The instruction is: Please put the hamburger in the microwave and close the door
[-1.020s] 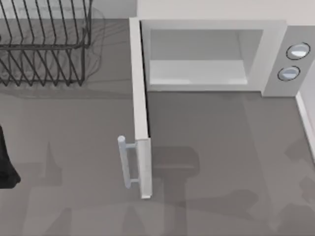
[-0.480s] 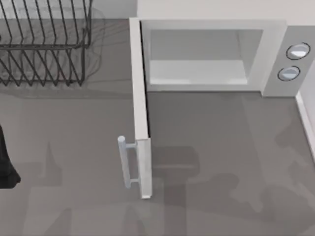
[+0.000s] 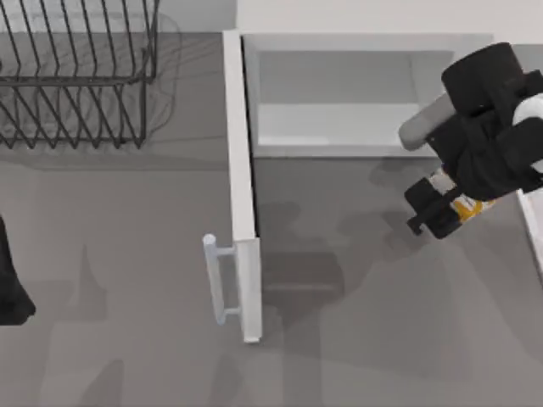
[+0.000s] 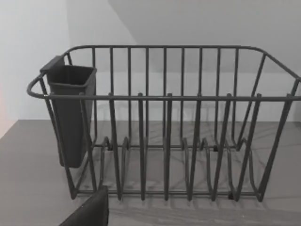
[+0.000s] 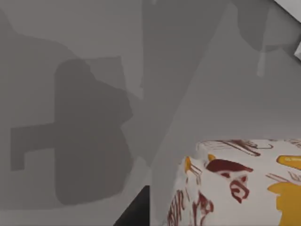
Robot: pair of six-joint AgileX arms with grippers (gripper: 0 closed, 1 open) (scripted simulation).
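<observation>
op: since half a second ago my right arm has come into the top view at the bench's right side; before that the spot in front of the microwave (image 3: pixel 365 93) held nothing but shadows.

obs: where does the right tool sit?

op: right tool (image 3: pixel 437 212) hangs over the bench (image 3: pixel 356 280), just in front of the microwave's right end, covering the dial panel. it is closed on the hamburger (image 3: pixel 462 206), a pale lump with orange-yellow patches showing between the dark fingers.

obs: wrist camera agrees?

op: right wrist view has the hamburger (image 5: pixel 240 188) close up, white wrap with dark red and yellow marks, grey bench (image 5: pixel 94 94) well below it. one dark finger edge shows beside it.

obs: the door?

op: door (image 3: pixel 240 182) stands swung wide open, edge-on from above, reaching from the microwave's left corner toward the near side, bar handle (image 3: pixel 214 280) on its left face at the free end. cavity is pale and bare.

obs: left arm?

op: parked at the far left edge of the top view. can't tell whether its tool is open or closed. left wrist view faces a dark wire dish rack (image 4: pixel 164 141) with a dark cup (image 4: pixel 70 113) hung in one corner; the rack (image 3: pixel 76 72) stands at the bench's far left.
</observation>
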